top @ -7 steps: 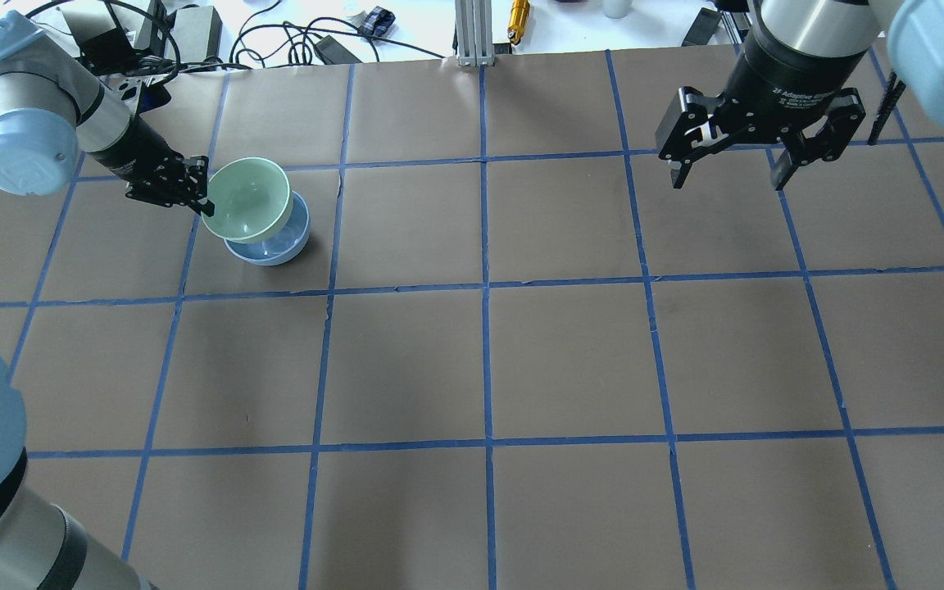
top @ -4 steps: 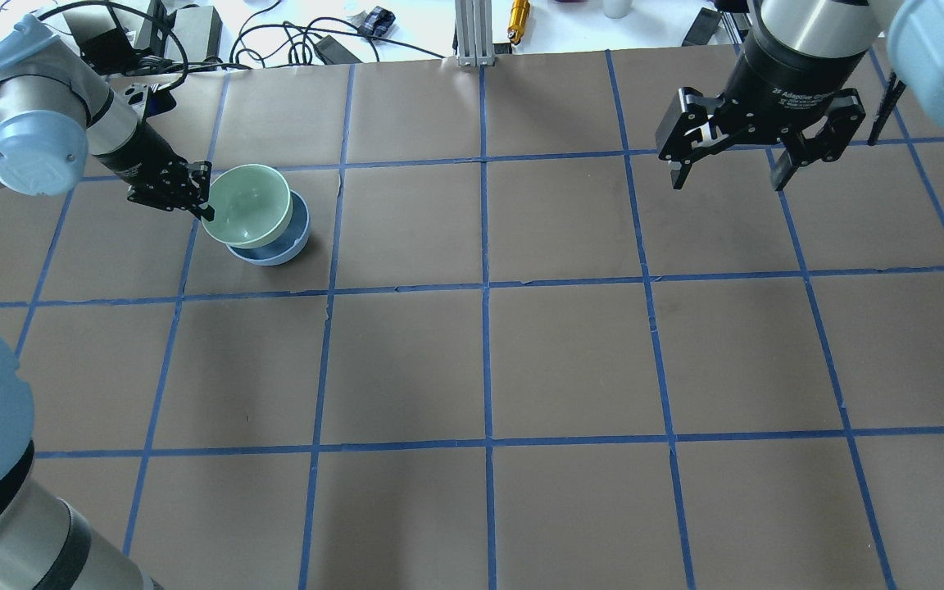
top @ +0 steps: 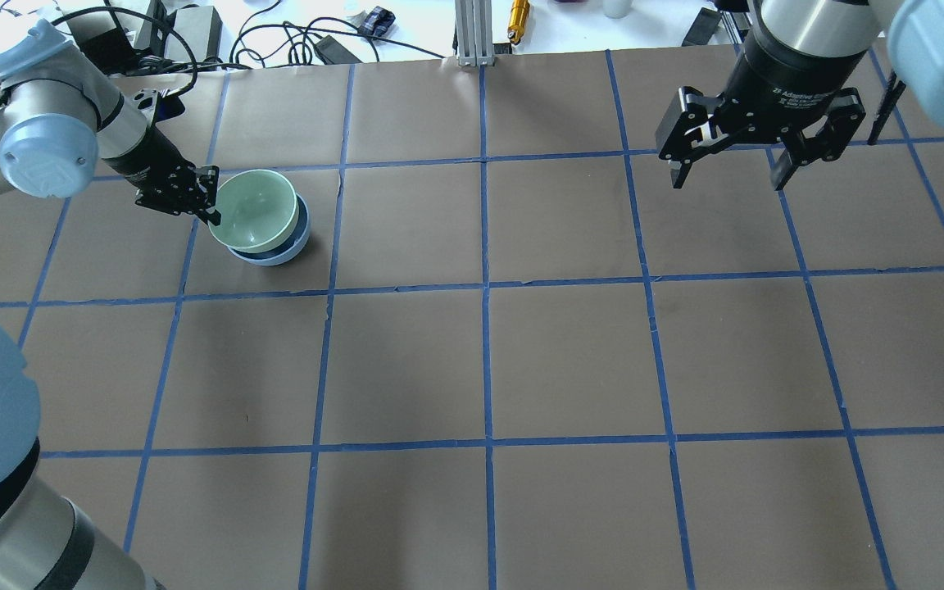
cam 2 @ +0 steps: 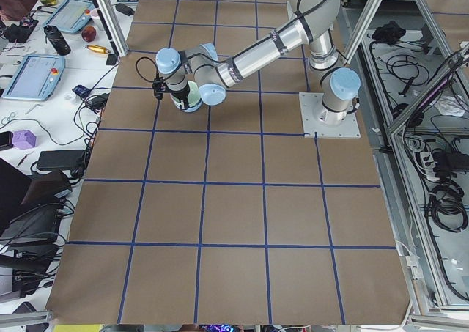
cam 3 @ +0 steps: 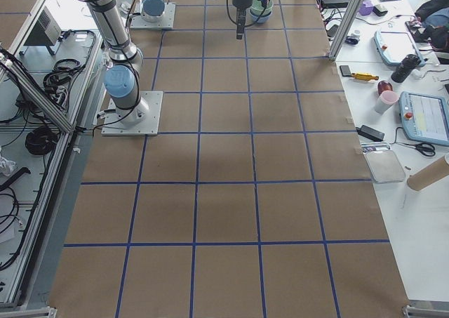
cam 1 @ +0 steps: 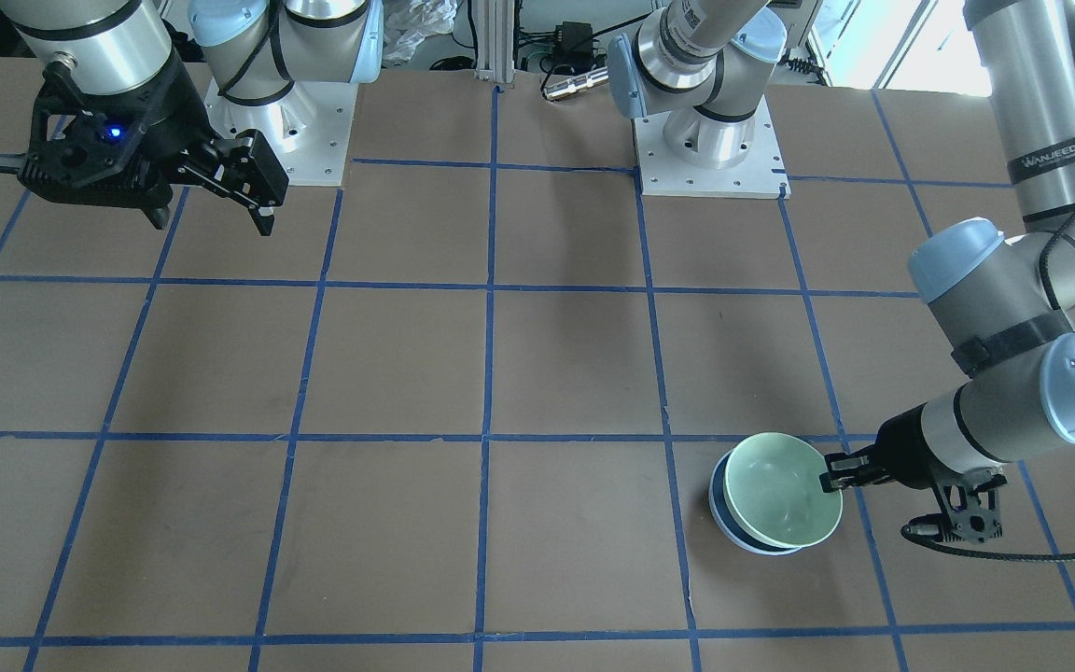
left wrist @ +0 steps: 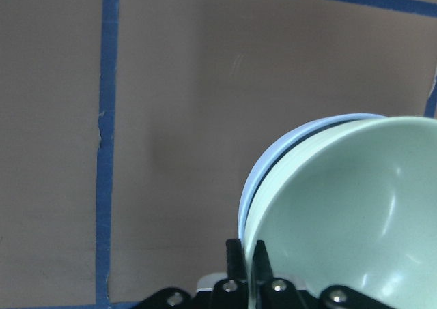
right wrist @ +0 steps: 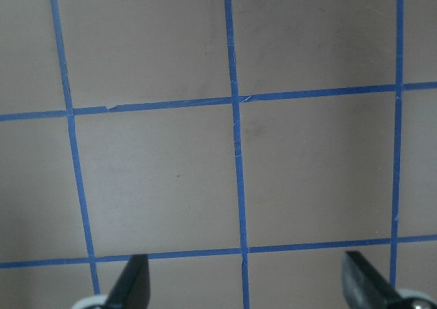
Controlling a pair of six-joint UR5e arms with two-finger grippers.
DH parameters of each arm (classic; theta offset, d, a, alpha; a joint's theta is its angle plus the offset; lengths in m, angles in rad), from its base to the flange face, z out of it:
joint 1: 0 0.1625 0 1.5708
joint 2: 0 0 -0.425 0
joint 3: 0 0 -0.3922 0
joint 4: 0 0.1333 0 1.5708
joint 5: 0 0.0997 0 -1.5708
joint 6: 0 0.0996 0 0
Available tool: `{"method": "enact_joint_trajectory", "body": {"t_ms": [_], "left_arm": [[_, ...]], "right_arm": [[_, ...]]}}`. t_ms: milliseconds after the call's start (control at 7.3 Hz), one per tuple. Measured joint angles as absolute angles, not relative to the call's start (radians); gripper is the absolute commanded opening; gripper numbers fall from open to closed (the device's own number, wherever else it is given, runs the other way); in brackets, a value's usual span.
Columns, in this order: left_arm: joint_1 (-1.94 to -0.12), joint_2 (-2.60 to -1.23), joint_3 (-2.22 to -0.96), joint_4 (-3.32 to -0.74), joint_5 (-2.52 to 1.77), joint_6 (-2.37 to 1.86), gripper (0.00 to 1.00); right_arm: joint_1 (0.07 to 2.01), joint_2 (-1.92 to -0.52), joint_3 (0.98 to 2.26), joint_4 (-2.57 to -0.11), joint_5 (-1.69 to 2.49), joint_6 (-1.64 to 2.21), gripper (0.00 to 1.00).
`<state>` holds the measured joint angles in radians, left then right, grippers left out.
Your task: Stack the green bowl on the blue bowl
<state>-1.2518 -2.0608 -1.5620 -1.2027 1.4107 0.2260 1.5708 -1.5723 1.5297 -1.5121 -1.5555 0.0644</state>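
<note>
The table [top: 570, 360] is covered in brown paper and crossed by blue tape lines [top: 484, 287] that make a grid of squares.

Seen from overhead, the left arm [top: 46, 152] comes in from the table's 10 o'clock corner and lies low over the paper. The right arm [top: 808, 41] comes down from the 1 o'clock side and hangs above the surface.

The right gripper [top: 728, 182] has its two fingers spread wide and nothing between them. Its wrist camera sees only bare paper and tape below, with one fingertip at each lower corner of the view.

The left gripper [top: 211, 215] is closed tight on the wall of the green bowl [top: 257, 209]. In the left wrist view, one finger [left wrist: 234, 254] is outside the rim and the other is inside, with only the thin wall between them. The grip is at the bowl's 9 o'clock in the overhead view.

The green bowl is mouth up inside the blue bowl [top: 296, 242], toward the table's 10 o'clock, in the square just inside the tape crossing there. It is set a little toward the gripper and looks slightly tilted. I cannot tell whether its weight is fully on the bowl below.

The blue bowl stands on the paper. Only a crescent of it shows past the green rim, from about 3 to 6 o'clock.
</note>
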Motion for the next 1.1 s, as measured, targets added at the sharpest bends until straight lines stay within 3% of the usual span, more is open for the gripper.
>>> {"method": "enact_joint_trajectory", "body": {"t_ms": [274, 685, 1096], "left_arm": [[-1.253, -2.062, -1.565, -1.202, 1.413, 0.228, 0.53], [-1.268, -2.034, -1.558, -1.213, 1.426, 0.209, 0.58], [-1.377, -1.922, -1.547, -1.303, 1.515, 0.136, 0.67]], "right_arm": [[1.571, -1.572, 1.530, -1.511, -1.555, 0.064, 1.00], [1.571, -1.572, 1.529, -1.511, -1.555, 0.064, 1.00], [1.571, -1.572, 1.530, -1.511, -1.555, 0.064, 1.00]]}}
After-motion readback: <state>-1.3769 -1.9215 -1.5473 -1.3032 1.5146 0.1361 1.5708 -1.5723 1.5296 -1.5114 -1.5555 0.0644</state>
